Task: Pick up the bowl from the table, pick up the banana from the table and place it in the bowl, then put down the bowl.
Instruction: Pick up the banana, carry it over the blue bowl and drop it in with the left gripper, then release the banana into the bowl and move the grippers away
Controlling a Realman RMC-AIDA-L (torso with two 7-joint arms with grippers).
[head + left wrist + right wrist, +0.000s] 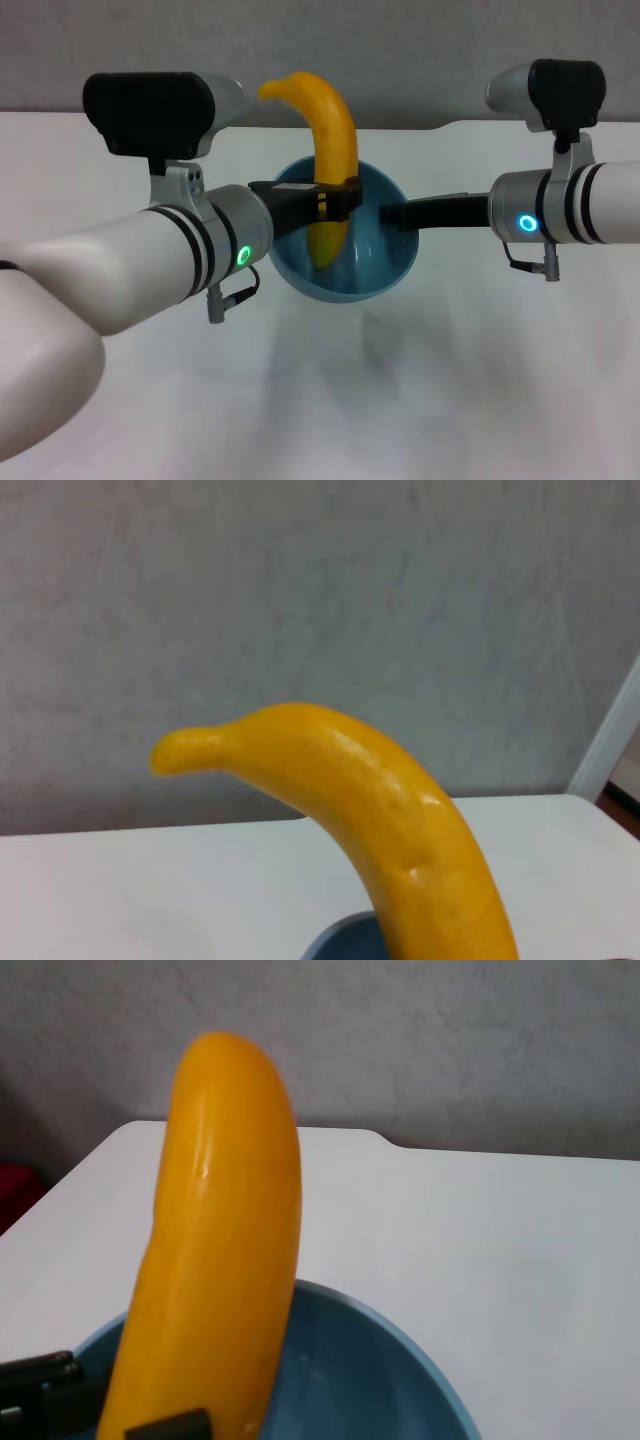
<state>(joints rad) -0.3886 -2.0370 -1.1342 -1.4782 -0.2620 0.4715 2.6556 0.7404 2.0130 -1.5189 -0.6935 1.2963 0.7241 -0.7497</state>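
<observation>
I've got both arms up over the table point(420, 400), and this is the placing step, right in the thick of it: my left gripper point(335, 200) is clamped around the middle of the banana point(333, 150), holding it nearly upright, lower end down inside the bowl point(380, 270) and the curved upper end poking well above the rim toward the grey wall point(400, 50). My right gripper point(395, 215) is pinched on the rim of the bowl at its right side, carrying it tilted so its mouth faces me, and the shadow on the white surface beneath suggests it hangs clear of the table. From my left wrist I see the banana arching up with just a sliver of blue rim below it; from my right wrist the banana stands in the blue hollow with the dark fingers of my other arm beside it. The lower tip looks close to the bowl's inner wall, though I can't tell whether it's actually touching. So, as I judge it, the next move calls for easing the banana a little lower until it rests, then letting go with the left and pulling clear without nudging the rim, while my right holds the bowl steady. After that, the bowl goes down.
</observation>
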